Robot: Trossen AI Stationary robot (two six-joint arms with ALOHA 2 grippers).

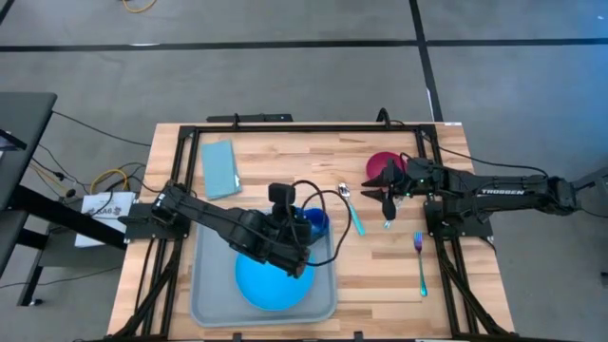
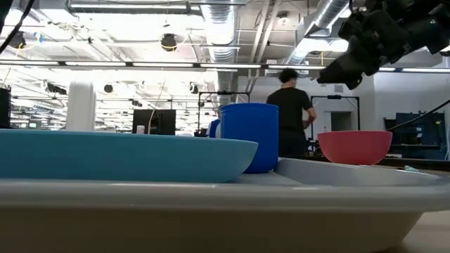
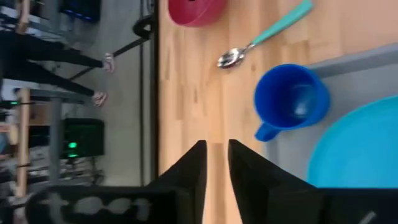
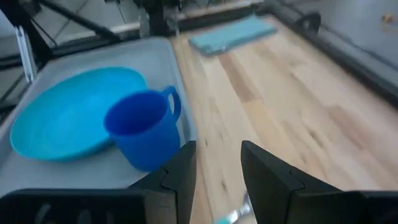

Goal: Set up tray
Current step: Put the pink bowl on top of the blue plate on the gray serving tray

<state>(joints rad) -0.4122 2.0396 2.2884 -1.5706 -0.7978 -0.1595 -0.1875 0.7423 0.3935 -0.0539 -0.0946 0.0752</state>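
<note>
Your left hand (image 3: 216, 163) is moving released well above the mug (image 1: 313, 222); right hand (image 4: 217, 163), open, is hovering over the spoon (image 1: 352, 209) — carry it to the tray (image 1: 207, 285), at eight o'clock.

Tray (image 1: 214, 285) partly under left arm

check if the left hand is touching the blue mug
Apart. The left wrist view shows the left hand with its fingers slightly open and empty, and bare wood between them and the blue mug.
</note>
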